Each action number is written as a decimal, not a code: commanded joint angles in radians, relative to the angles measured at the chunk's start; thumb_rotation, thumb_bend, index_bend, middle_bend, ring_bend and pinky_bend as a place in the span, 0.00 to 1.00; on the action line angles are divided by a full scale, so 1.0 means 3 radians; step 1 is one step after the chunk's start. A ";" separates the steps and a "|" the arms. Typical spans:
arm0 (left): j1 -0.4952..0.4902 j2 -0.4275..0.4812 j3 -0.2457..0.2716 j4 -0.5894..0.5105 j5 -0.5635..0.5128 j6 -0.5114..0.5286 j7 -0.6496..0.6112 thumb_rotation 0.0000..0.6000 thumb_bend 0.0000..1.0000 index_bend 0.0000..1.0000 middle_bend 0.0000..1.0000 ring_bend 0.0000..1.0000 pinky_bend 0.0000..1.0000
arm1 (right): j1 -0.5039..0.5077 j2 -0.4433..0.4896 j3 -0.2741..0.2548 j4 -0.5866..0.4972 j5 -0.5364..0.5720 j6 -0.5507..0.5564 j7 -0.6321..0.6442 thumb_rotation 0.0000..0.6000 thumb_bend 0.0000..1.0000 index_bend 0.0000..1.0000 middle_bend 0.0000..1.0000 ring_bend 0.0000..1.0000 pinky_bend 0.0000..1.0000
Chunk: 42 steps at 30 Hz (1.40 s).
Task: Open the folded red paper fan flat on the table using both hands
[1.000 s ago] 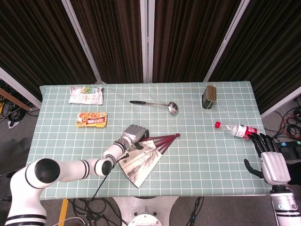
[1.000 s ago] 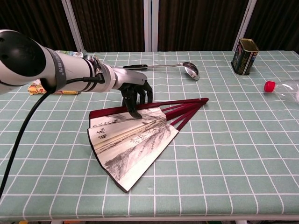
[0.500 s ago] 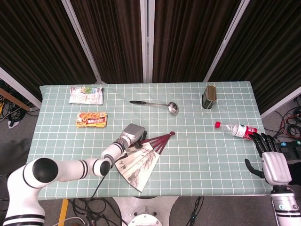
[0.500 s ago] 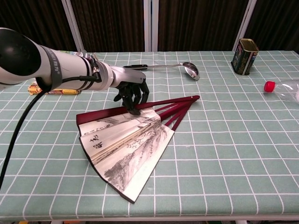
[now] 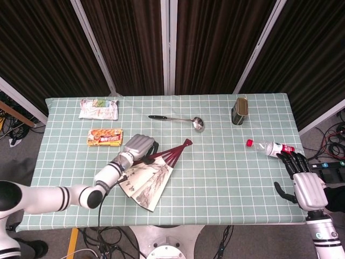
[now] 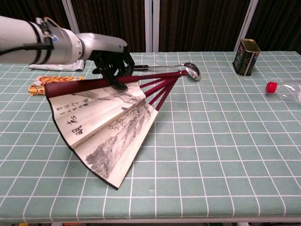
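The red paper fan point(image 5: 146, 176) point(image 6: 101, 123) is partly spread, its inked paper pointing toward the front edge and its red ribs meeting at the pivot point(image 6: 181, 73). My left hand point(image 5: 138, 147) point(image 6: 112, 58) grips the fan's upper red guard stick from above, fingers curled over it. The fan looks tilted up at the hand's side. Only the head view shows my right hand point(image 5: 305, 182). It hangs beyond the table's right front edge with fingers apart and nothing in it, far from the fan.
A clear bottle with a red cap point(image 5: 271, 149) point(image 6: 287, 89) lies at the right. A dark tin point(image 5: 240, 111) point(image 6: 246, 50) and a ladle point(image 5: 180, 119) point(image 6: 188, 68) sit at the back. Two snack packs point(image 5: 105, 137) point(image 5: 98, 108) lie at the back left.
My left hand has lifted the fan's upper guard up and to the left, and the whole fan has shifted left with it. The right hand has barely moved.
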 commanded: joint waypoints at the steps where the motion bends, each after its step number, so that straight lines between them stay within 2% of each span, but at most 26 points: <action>1: 0.0445 0.0412 -0.0095 -0.0505 0.0607 0.0449 -0.0403 1.00 0.35 0.62 0.73 0.73 0.83 | 0.0082 0.0038 -0.0051 -0.0036 -0.0065 -0.0154 0.0148 1.00 0.28 0.10 0.08 0.00 0.00; 4: 0.0730 0.0568 -0.0121 -0.0704 0.1072 0.0754 -0.0723 1.00 0.36 0.62 0.73 0.73 0.83 | 0.0216 0.0108 -0.0124 -0.0096 -0.0138 -0.0427 0.0366 1.00 0.28 0.10 0.09 0.00 0.00; 8: 0.1051 0.0720 -0.0138 -0.0833 0.1688 0.1141 -0.1181 1.00 0.35 0.62 0.73 0.73 0.83 | 0.0504 0.0206 -0.0176 -0.0186 -0.0236 -0.0890 0.0876 1.00 0.28 0.10 0.09 0.00 0.00; 13: 0.1264 0.0768 -0.0184 -0.0853 0.2159 0.1494 -0.1513 1.00 0.35 0.62 0.73 0.73 0.83 | 0.0842 0.0170 -0.0149 -0.0169 -0.0306 -0.1295 0.1286 1.00 0.28 0.10 0.10 0.00 0.00; 17: 0.1342 0.0811 -0.0185 -0.0900 0.2453 0.1619 -0.1600 1.00 0.35 0.62 0.73 0.73 0.83 | 0.1138 0.0024 -0.0045 -0.0126 -0.0231 -0.1601 0.1632 1.00 0.28 0.10 0.11 0.00 0.00; 23: 0.1382 0.0856 -0.0206 -0.1003 0.2686 0.1680 -0.1585 1.00 0.35 0.62 0.73 0.73 0.83 | 0.1457 -0.0155 0.0156 -0.0092 -0.0036 -0.1854 0.1828 1.00 0.29 0.10 0.12 0.00 0.00; 29: 0.1388 0.0869 -0.0229 -0.1063 0.2780 0.1686 -0.1520 1.00 0.35 0.62 0.73 0.73 0.82 | 0.1612 -0.0259 0.0302 -0.0084 0.0137 -0.1925 0.1650 1.00 0.29 0.10 0.13 0.00 0.00; 33: 0.1391 0.0878 -0.0267 -0.1137 0.2883 0.1716 -0.1437 1.00 0.35 0.62 0.73 0.73 0.82 | 0.1836 -0.0363 0.0499 -0.0182 0.0515 -0.2145 0.1510 1.00 0.29 0.12 0.13 0.00 0.00; 36: 0.1386 0.0877 -0.0295 -0.1153 0.2903 0.1705 -0.1413 1.00 0.35 0.62 0.73 0.73 0.82 | 0.1966 -0.0385 0.0571 -0.0218 0.0715 -0.2342 0.1571 1.00 0.29 0.13 0.13 0.00 0.00; 42: 0.1379 0.0860 -0.0338 -0.1161 0.2931 0.1685 -0.1384 1.00 0.35 0.62 0.73 0.73 0.82 | 0.2136 -0.0423 0.0672 -0.0186 0.0883 -0.2545 0.1670 1.00 0.29 0.14 0.13 0.00 0.00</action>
